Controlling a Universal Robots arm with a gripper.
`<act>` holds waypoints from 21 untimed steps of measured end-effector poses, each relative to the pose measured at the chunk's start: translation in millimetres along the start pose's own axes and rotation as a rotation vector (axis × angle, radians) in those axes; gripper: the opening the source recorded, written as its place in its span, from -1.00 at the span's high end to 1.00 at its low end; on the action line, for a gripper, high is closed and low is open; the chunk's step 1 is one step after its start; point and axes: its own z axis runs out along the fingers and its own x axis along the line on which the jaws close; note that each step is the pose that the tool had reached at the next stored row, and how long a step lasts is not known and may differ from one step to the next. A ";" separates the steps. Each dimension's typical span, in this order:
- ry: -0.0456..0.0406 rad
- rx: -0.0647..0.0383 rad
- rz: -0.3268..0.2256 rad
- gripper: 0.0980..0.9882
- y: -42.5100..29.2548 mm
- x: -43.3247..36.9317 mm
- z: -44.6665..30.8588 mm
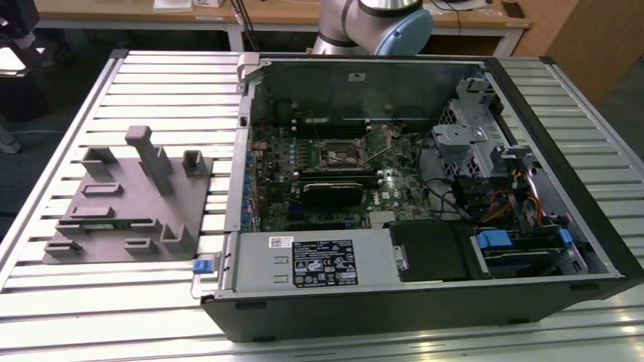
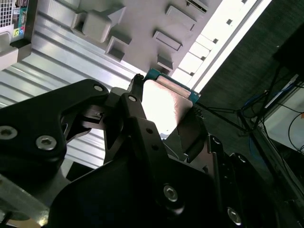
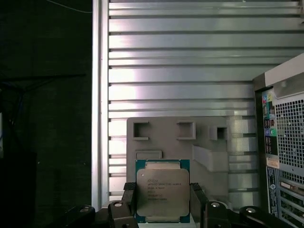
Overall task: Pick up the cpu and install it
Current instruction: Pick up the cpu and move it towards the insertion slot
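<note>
While jaws clamp the square silvery cpu [image 3: 162, 192], ribbed table [image 3: 180, 71]

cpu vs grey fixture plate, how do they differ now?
Finish: the cpu has a shiny silver lid, green rim; the grey fixture plate is matte. Shape: the cpu is flat and square; the plate carries raised blocks and pockets. Pose: the cpu is gripped in the pincer; the plate lies on the slatted table. Both are outside the computer case.

Robotics lab or test workshop. Ribbed aluminium-profile bench [image 1: 111, 302] carries an opened black desktop computer case [image 1: 423, 320] and a grey moulded parts fixture [image 1: 121, 219]. Silver-and-blue robot arm base [image 1: 375, 26] behind, light wooden desks [image 1: 282, 16] beyond.
</note>
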 end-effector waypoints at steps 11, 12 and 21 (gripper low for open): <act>0.0003 -0.006 0.000 0.00 0.2 -5.0 -0.5; 0.0003 -0.007 0.000 0.00 0.2 -5.8 -0.6; 0.0004 -0.011 0.000 0.00 0.5 -12.8 -0.5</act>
